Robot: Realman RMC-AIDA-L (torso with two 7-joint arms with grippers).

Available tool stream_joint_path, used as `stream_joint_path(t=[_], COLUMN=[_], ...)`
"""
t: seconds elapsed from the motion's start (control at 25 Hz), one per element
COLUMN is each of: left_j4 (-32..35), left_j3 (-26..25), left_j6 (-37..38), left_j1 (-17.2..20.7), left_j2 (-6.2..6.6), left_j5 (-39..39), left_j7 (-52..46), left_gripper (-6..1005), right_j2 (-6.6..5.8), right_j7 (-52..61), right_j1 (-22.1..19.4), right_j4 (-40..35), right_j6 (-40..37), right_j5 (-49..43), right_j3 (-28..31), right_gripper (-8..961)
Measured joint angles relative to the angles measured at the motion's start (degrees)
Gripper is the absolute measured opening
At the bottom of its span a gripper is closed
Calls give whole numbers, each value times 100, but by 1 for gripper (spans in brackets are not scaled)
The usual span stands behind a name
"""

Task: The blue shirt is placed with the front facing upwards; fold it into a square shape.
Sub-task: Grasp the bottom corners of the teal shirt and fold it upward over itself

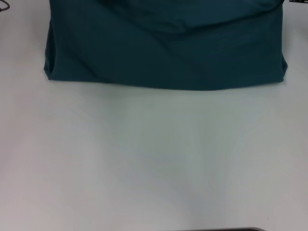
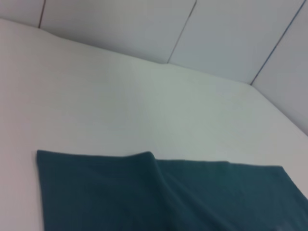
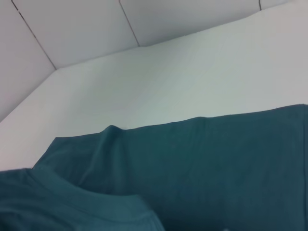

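The blue shirt (image 1: 166,48) lies at the far side of the white counter (image 1: 154,159), already folded into a broad band with its near edge running left to right and both near corners rounded by doubled cloth. Only plain teal shows from the head camera, no lettering, so I judge the printed front is tucked inside the fold. From the left wrist camera, the blue shirt (image 2: 168,197) shows a straight far edge and a soft ridge where 1 layer rides over another. From the right wrist camera, a ribbed hem or collar band sits close to the lens, the cloth lifted there, perhaps held up for the next fold, though that is a guess. Neither pincer appears in any view, so I cannot tell whether either is spread or pinching. Beyond the counter stand pale wall panels (image 3: 82,29). The shape looks wider than deep, so a further sideways fold seems needed.
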Motion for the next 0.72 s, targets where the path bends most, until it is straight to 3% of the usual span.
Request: stream_joint_path(t=[0.16,0.72], left_j4=[24,183], left_j3=[50,140], left_j6=[-124,-826], left_j1=[5,256], left_j2=[-18,-381], left_j5=[-104,-170], left_j7=[50,361], left_gripper=[3,2], right_j2=[0,93], right_j7=[0,-488], right_j1=[20,52], right_j4=[-20,-617], right_j6=[-118,-656], right_j5=[7,318], right_j3=[-21,-74], right_gripper=[71,76])
